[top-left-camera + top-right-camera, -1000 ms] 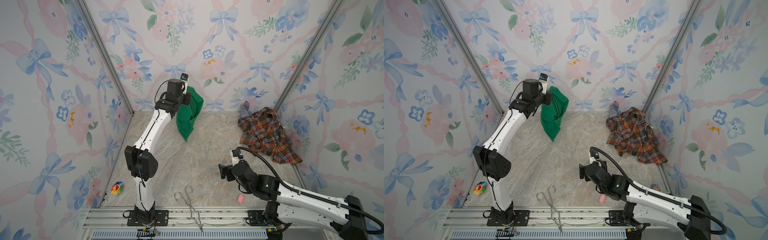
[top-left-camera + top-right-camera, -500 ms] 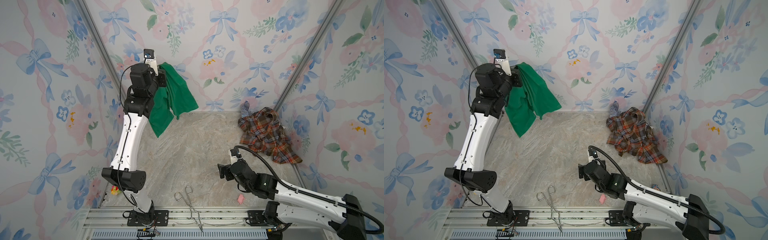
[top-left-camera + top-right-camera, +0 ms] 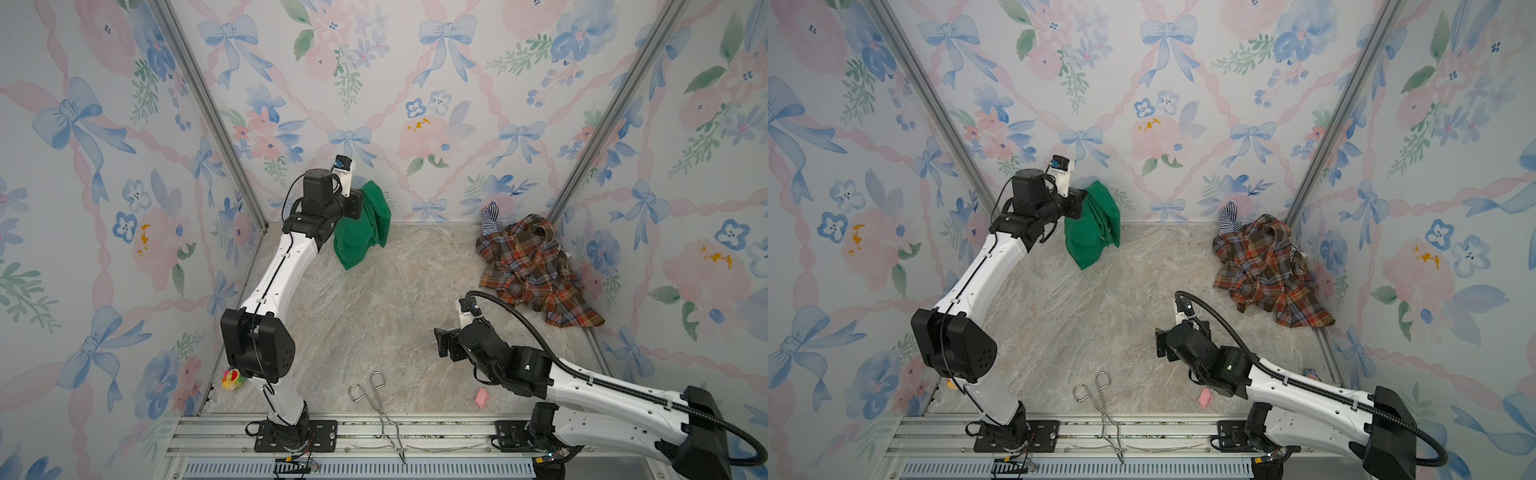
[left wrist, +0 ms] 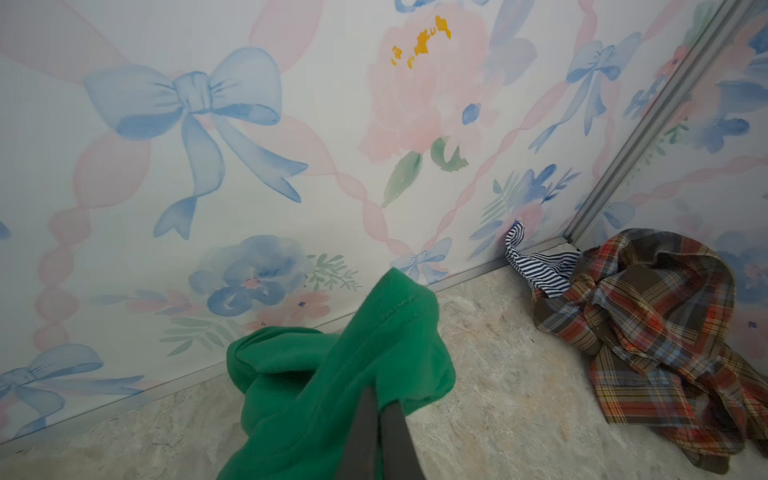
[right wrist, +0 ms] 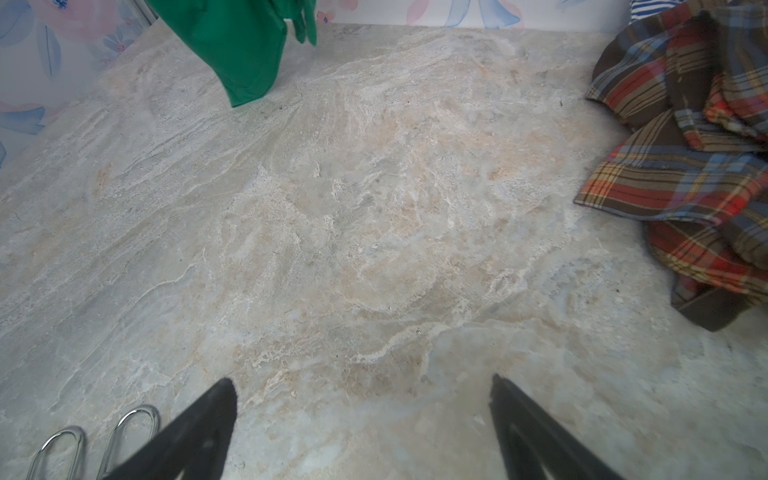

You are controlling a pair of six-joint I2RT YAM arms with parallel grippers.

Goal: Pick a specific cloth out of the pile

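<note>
The left gripper [image 4: 380, 419] is pinching the plain bright green soft cloth [image 3: 362, 232], its two dark fingers [image 4: 365, 432] pressed together on a bunched fold near the fabric's upper edge. The cloth is hanging straight down from that pinch, long axis vertical, beside the floral back wall [image 3: 415, 104]; in both top views its lowest corner is dangling close above the marbled stone tabletop [image 3: 374, 311], though whether it is touching I cannot tell. It is hanging well apart from the pile [image 3: 532, 266], where the orange-brown plaid shirt [image 3: 1266, 270] is lying crumpled in the far corner with the navy-and-white striped cloth [image 3: 1229, 216] poking out behind it. The right gripper [image 5: 361, 415] is hovering low with its fingers spread wide and holding nothing, nearer the pile than the cloth. Since the cloth is hanging below the left fingers, setting it down probably falls to that arm alone.
</note>
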